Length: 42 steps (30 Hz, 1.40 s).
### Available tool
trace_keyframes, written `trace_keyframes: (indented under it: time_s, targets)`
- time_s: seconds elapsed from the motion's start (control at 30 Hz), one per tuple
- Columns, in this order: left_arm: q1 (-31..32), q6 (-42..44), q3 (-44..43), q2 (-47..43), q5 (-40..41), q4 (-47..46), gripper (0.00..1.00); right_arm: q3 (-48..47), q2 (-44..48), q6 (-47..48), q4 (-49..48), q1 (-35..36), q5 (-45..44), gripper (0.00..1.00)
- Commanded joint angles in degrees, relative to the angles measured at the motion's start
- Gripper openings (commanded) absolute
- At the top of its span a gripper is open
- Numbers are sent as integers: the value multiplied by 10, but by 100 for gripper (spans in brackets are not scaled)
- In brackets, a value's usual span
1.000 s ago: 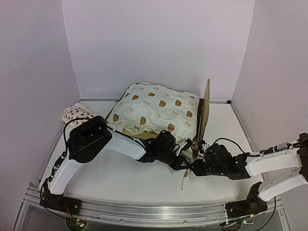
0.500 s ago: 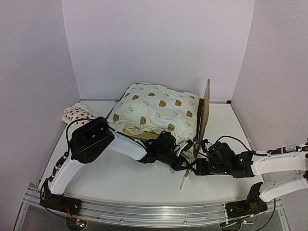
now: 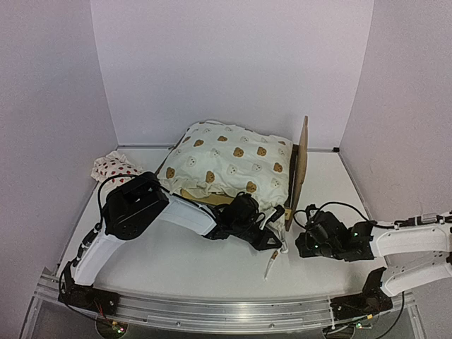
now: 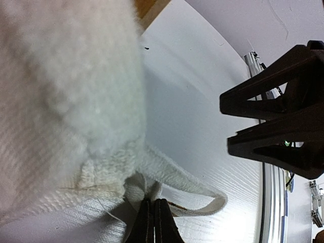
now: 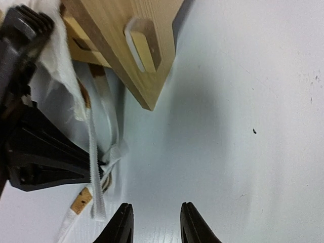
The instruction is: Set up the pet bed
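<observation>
Showing the bed [image 3: 295,201] lying left to right, headboard [image 3: 304,152] at its right end, cushion [image 3: 229,162] on top; left gripper [image 3: 274,239] pinches a cushion tie [image 3: 271,267] at the bed's near right corner; right gripper [image 3: 299,244], jaws parted and empty, sits just right of that corner, nearer the headboard.
</observation>
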<state>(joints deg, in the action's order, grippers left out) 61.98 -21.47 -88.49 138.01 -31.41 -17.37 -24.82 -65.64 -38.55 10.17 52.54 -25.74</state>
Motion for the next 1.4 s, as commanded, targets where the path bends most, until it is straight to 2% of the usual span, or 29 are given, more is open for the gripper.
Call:
trace_keyframes:
  time_s: [0.0,0.47,0.8,1.17,1.37]
  targets:
    - [-4,5,-18,23,20,24,0,-40,-49,-37,-14,-5,-10,33]
    - [-4,5,-5,16,16,21,0,-23,-142,-135,-162,-86,159,36]
    - [-4,6,-6,18,13,22,0,-1,-170,-166,-235,-102,195,36]
    - [-4,13,-11,17,17,33,0,35,-88,-157,-247,-103,188,38]
    - [-4,16,-15,18,11,36,0,28,-134,-160,-271,-103,199,38]
